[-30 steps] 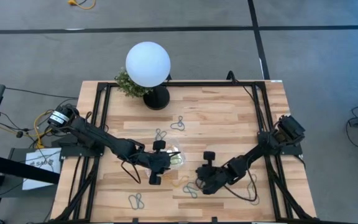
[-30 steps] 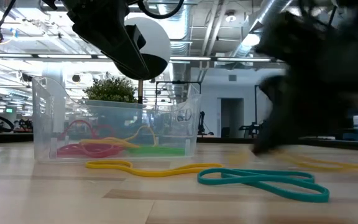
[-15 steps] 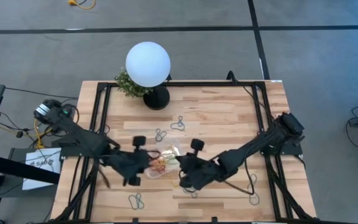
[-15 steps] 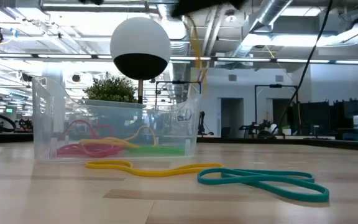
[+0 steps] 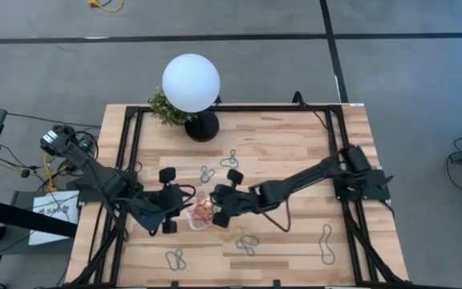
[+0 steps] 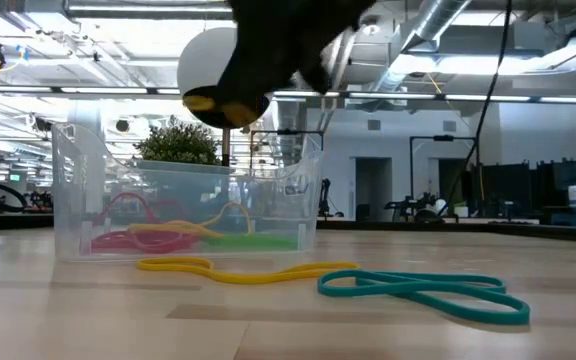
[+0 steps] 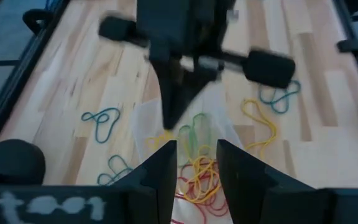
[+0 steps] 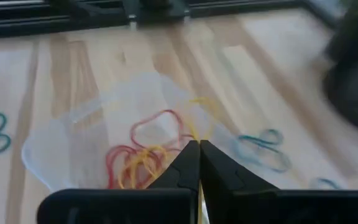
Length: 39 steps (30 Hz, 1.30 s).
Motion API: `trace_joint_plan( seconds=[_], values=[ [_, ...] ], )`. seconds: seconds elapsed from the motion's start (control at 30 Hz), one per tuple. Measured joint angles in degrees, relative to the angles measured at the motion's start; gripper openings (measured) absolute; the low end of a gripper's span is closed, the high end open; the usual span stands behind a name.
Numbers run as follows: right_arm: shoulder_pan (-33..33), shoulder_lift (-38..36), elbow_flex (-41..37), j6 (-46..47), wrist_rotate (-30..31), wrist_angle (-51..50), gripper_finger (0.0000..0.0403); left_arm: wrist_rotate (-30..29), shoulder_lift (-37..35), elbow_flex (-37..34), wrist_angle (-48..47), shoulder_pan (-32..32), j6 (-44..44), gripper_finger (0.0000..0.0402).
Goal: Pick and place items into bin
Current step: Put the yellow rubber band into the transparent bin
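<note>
The bin (image 5: 197, 220) is a small clear tray holding red, yellow and green loops; it also shows in the low view (image 6: 78, 190) and the right wrist view (image 8: 67, 134). My right gripper (image 5: 213, 202) hangs just above the bin, shut on a yellow loop (image 8: 196, 124). My left gripper (image 5: 181, 205) is open and stands just left of the bin, fingers (image 7: 164, 163) pointing at it. More loops lie flat on the wood: a yellow one (image 6: 238, 270) and a teal one (image 6: 418, 293) in front of the bin. My right gripper pinches a yellow loop (image 8: 197, 132) between its two shut fingertips, coming slanting down from the table's right. The loop is lifted clear of the table. A strand of it shows yellow at the fingertips (image 6: 204, 100) above the bin's rim.
A white globe lamp (image 5: 191, 83) and a small plant (image 5: 164, 108) stand at the far edge. Loose loops lie far of the bin (image 5: 231, 159), (image 5: 207, 172), near the front edge (image 5: 175, 258), (image 5: 247, 243) and at the right (image 5: 326, 234). Black frame rails line both sides.
My right gripper has risen from the table right of the bin and swung left and a little toward the far edge, carrying a yellow loop up to just above the bin. My left gripper has drawn back from the bin toward the table's left.
</note>
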Motion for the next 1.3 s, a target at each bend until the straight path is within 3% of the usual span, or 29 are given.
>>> trace_joint_plan(
  seconds=[0.17,0.47,0.63,1.07,1.3],
  values=[
    [-0.68,6.04,-0.03,-0.01,-2.26,4.24,0.0001,-2.56,1.95,0.0,-0.55,0.08,1.29,0.0105],
    [-1.12,10.61,2.49,0.43,-3.62,4.52,0.0008,-3.77,3.45,-0.02,-1.61,0.13,0.22,0.0105],
    [-2.72,10.62,2.96,0.47,-8.27,4.54,0.002,-4.21,3.45,-0.04,-1.52,0.13,0.03,0.0105],
    [-1.93,10.0,2.98,-5.4,-8.36,4.69,0.0084,-4.36,3.45,-0.04,-1.48,0.13,-0.77,0.0105],
    [0.8,5.12,6.54,-6.0,-12.56,-1.6,0.0083,-4.36,3.45,-0.04,-1.44,0.13,-4.83,0.0105]
  ],
)
